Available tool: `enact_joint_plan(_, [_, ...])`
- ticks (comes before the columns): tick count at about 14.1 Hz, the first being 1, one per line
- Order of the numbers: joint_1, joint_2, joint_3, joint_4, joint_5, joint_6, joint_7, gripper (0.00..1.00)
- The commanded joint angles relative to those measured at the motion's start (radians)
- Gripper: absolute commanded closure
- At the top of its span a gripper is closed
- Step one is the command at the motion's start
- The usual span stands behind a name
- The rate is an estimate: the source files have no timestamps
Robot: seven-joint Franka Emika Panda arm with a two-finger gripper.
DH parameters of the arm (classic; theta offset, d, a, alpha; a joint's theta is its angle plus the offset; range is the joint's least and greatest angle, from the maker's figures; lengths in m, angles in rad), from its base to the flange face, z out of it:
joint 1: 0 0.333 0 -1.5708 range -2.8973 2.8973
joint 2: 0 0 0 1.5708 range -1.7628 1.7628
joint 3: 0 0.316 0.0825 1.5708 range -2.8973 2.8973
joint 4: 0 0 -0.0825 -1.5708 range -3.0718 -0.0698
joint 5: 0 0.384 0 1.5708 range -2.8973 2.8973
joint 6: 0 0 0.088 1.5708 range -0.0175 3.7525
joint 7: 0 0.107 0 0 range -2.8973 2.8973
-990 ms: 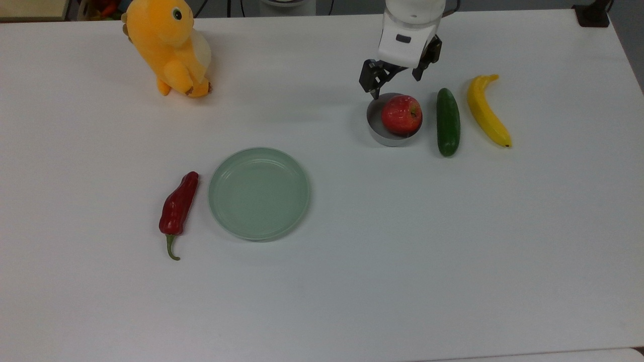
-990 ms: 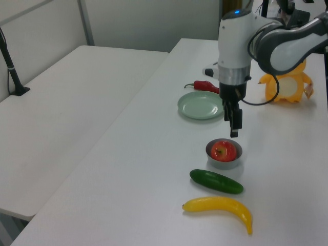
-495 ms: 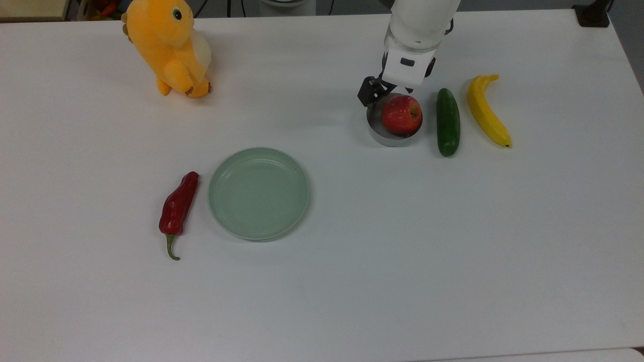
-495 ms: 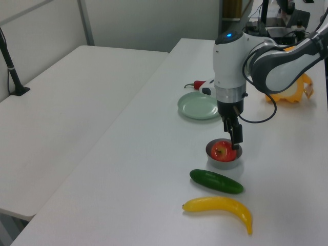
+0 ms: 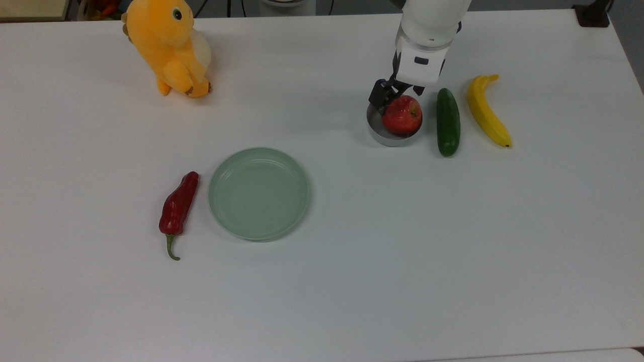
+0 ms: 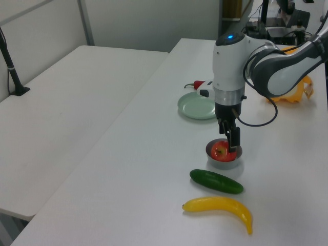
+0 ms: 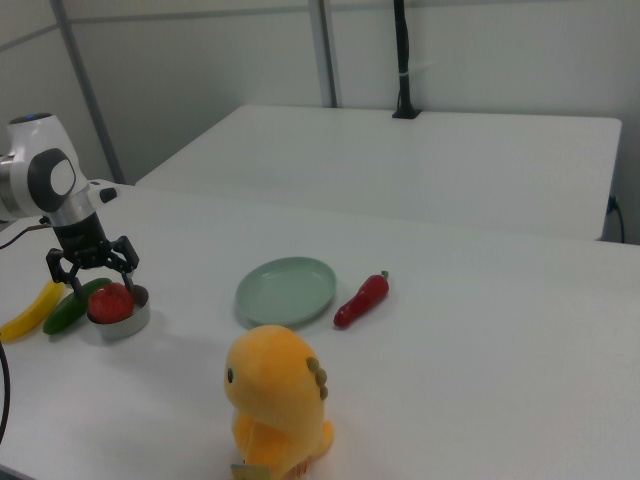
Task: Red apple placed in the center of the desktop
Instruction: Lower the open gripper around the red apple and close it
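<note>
Red, round and faintly speckled, the apple (image 5: 402, 115) is sitting in a small shallow grey metal dish (image 5: 378, 132) toward the top view's upper right, well away from the middle of the white bench (image 5: 402, 251). What just changed: a second ago the white arm's black two-finger gripper (image 5: 398, 95) hung above and behind the dish, and now it has dropped right down onto the fruit, fingers spread apart on either side of it and not closed yet (clearest in the right view (image 7: 92, 268)). So I'd say it's the grab stage, nothing lifted, the whole carry to the middle still to do. Counting stuff: one apple, one grey dish, one dark green cucumber (image 5: 448, 121) just beside the dish, one yellow banana (image 5: 485, 110) next to that, one round pale-green plate (image 5: 259, 193) nearer the middle, one long dark-red chili pepper (image 5: 178, 207) with a green stem beside the plate, and one orange plush toy (image 5: 168, 45) at the far edge.
</note>
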Motion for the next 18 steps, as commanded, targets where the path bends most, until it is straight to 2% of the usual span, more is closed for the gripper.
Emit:
enact_joint_plan(1, [-0.007, 0.024, 0.023, 0.009, -0.03, 0.019, -0.011, 0.0])
enact_joint_plan(7, [-0.005, 0.054, 0.025, 0.011, -0.072, 0.083, -0.01, 0.0])
enact_joint_plan(8, [-0.005, 0.056, 0.025, 0.011, -0.083, 0.083, -0.011, 0.04])
enact_joint_plan(10, [-0.005, 0.056, 0.025, 0.011, -0.112, 0.083, -0.016, 0.35])
enact_joint_plan(11, [-0.005, 0.056, 0.025, 0.011, -0.112, 0.083, -0.014, 0.46])
enact_joint_plan(18, [-0.005, 0.057, 0.025, 0.011, -0.115, 0.083, -0.014, 0.5])
